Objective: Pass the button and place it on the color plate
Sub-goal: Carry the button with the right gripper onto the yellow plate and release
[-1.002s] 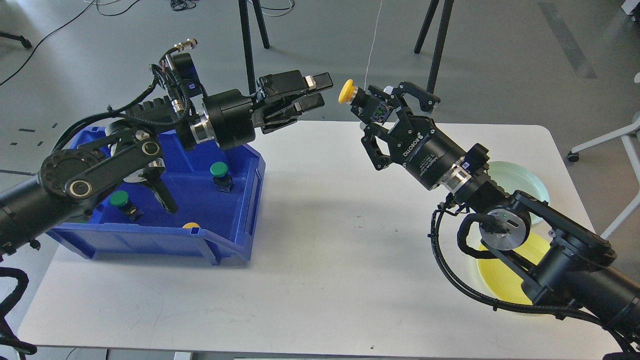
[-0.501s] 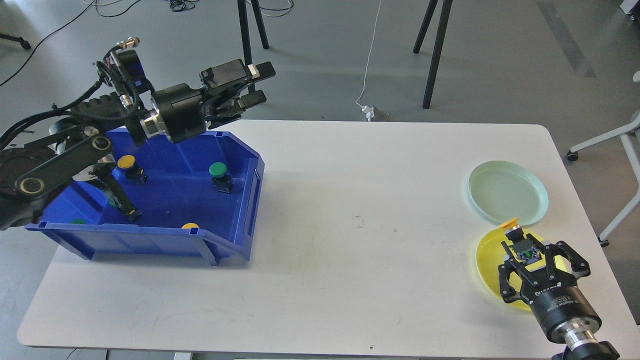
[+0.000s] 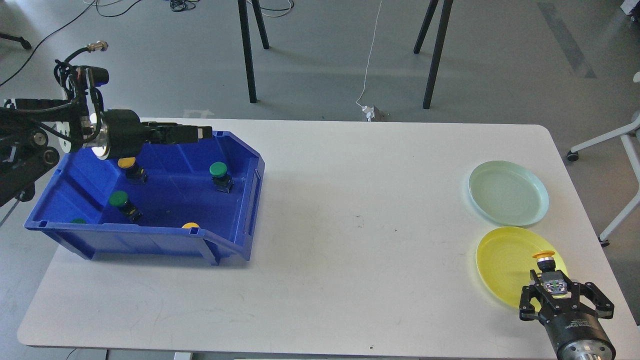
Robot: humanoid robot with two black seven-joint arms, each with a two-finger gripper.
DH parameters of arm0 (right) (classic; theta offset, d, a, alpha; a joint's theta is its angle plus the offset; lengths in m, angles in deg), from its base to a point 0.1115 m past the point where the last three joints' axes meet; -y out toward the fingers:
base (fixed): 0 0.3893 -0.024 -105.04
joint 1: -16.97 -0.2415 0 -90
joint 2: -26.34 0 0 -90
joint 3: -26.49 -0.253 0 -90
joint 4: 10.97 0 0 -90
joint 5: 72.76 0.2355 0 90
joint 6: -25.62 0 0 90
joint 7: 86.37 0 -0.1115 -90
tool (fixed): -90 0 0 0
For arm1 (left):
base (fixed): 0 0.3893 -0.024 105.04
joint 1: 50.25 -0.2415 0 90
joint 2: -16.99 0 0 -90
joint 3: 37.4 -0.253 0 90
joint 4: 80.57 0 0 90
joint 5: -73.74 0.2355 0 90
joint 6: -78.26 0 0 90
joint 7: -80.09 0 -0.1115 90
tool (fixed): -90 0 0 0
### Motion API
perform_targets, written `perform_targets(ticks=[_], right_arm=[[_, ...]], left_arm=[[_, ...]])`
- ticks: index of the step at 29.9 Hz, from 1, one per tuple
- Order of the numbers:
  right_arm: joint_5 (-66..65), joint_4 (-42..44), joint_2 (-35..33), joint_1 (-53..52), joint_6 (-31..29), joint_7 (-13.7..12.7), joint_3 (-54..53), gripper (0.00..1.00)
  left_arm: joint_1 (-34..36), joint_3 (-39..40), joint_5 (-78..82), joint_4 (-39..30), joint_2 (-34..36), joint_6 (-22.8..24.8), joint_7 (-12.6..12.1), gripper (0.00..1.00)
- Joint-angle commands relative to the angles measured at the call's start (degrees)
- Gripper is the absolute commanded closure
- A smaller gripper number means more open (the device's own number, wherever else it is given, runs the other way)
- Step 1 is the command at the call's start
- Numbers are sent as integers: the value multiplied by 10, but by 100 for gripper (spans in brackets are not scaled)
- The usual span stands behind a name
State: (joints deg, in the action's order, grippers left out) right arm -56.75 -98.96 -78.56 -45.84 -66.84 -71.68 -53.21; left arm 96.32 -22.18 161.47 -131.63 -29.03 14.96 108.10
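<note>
My right gripper [image 3: 555, 287] is at the table's near right corner, over the near right part of the yellow plate [image 3: 505, 265]. It is shut on a yellow button [image 3: 544, 256], whose yellow cap points away from me, low over or on the plate. My left gripper [image 3: 204, 133] is over the far rim of the blue bin [image 3: 256, 167] with nothing in it. It is seen edge-on, so I cannot tell its fingers apart. The bin holds green buttons [image 3: 218, 170] [image 3: 119, 198] and yellow buttons [image 3: 126, 162] [image 3: 190, 226].
A pale green plate [image 3: 507, 192] lies just beyond the yellow plate at the right edge. A further green cap [image 3: 77, 221] shows behind the bin's near wall. The white table [image 3: 350, 225] spans between bin and plates. Tripod legs stand on the floor behind.
My right gripper carried the yellow button from mid-air at the table's centre down to the yellow plate, then along it toward me. My left arm pulled back left to over the bin's far rim.
</note>
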Motion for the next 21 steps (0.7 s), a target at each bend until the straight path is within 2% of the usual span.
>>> perform_targets(ticks=[1,4,8,9,10,11,15,21], right_arm=[[10,17,1,-12,1,-1,-1,63],[10,16,1,-18,1,-1,-2,48],[10,18,1,-34,2,-1,-5,41],[10,18,1,-37,2,-1,-5,35],[10,18,1,-39,2,-1,-5,22],[11,17,1,-40,2,-2,-5,0],[11,8,0,-50,-3,-2,-8,1],[13,8,-33,-151,-1,-6,-44,1]], left_arm=[[-1,-4,17,28,-1,-1,0,4],[-1,-10,17,29,-1,0,0,4],[-2,-15,17,29,-1,1,0,4],[-5,-16,17,29,-1,1,0,4],[-5,-16,17,29,-1,1,0,4],[-6,-16,17,30,-1,1,0,4],[-7,-22,19,39,0,0,0,4],[-1,-52,68,70,-1,-1,0,4]])
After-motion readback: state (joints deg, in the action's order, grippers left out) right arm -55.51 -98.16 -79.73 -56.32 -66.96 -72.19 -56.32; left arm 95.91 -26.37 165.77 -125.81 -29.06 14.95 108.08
